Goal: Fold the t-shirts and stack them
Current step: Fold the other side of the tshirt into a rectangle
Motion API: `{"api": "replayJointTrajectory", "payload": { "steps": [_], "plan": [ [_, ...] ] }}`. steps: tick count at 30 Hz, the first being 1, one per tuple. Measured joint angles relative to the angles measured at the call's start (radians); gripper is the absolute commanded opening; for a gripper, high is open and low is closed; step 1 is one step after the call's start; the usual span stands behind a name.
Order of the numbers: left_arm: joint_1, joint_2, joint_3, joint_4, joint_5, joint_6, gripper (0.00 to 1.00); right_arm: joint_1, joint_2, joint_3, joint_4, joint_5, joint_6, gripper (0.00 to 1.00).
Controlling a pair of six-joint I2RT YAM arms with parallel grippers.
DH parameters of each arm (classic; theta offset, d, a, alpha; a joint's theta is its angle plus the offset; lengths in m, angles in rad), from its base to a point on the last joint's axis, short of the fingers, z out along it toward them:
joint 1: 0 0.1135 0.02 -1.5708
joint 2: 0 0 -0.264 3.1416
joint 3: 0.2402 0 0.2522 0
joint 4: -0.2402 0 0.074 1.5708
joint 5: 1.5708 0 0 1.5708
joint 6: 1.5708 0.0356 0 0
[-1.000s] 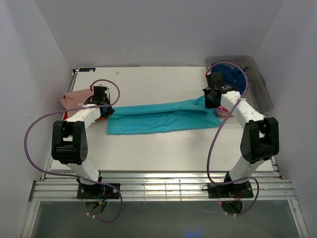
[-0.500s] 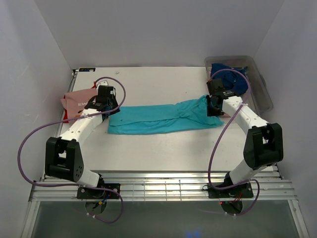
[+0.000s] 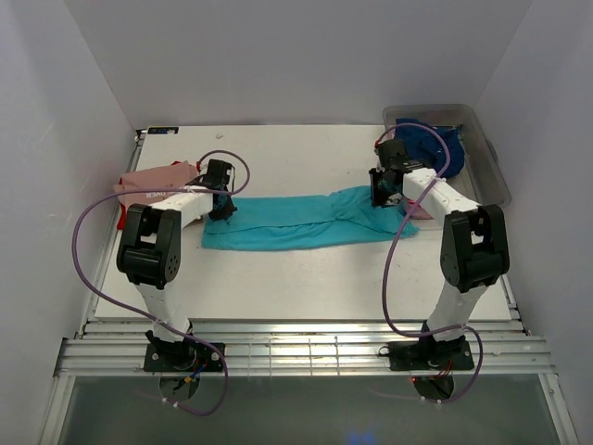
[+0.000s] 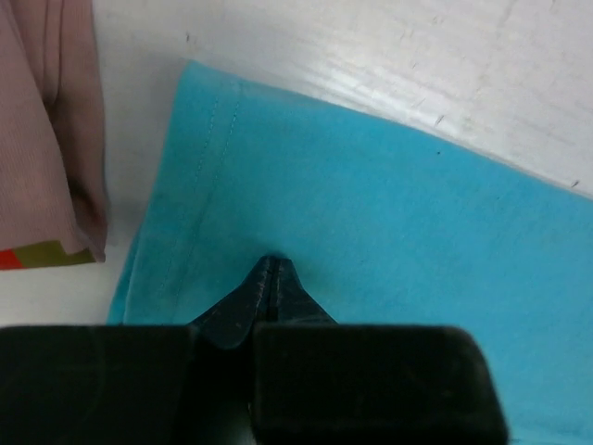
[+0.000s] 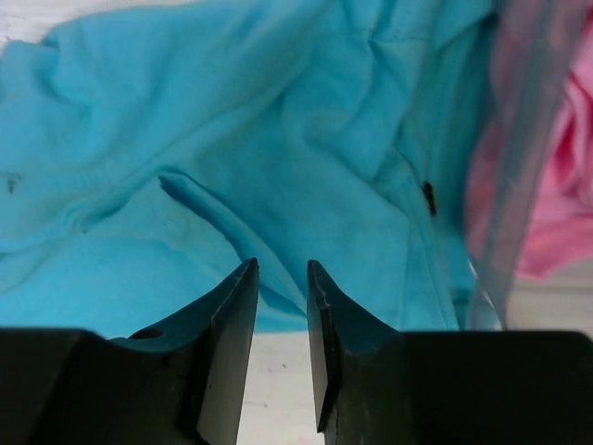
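On the table the turquoise tee lies as a long band running left to right across the middle. A second ago it was stretched taut between the arms; now it sits slack. Both arms have moved their elbows away from the near edge, and each gripper has slid inward over an end of the band. This looks like a let-go and re-grip before the next fold, so folding is only partly done.

From above, the left gripper is at the left end, beside the salmon tee, and the right gripper is at the right end, near the tub. Jaw states do not show there.

The wrist views settle them. The left gripper's jaws are pressed together on the cloth just inside the hem, with no pinched fold visible. The right gripper's jaws stand slightly apart over rumpled cloth, holding nothing, and a pink tee shows at the right.
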Motion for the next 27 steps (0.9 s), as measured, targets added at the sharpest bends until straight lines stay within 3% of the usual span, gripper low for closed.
{"api": "replayJointTrajectory", "payload": {
  "steps": [11,27],
  "plan": [
    [-0.005,0.03,0.023,0.027,-0.057,-0.037,0.02,0.0,0.196,0.171,0.049,-0.182,-0.017,0.36],
    [-0.006,0.008,-0.01,0.046,-0.063,-0.063,0.0,0.007,0.197,0.092,0.092,-0.316,0.005,0.36]
  ]
}}
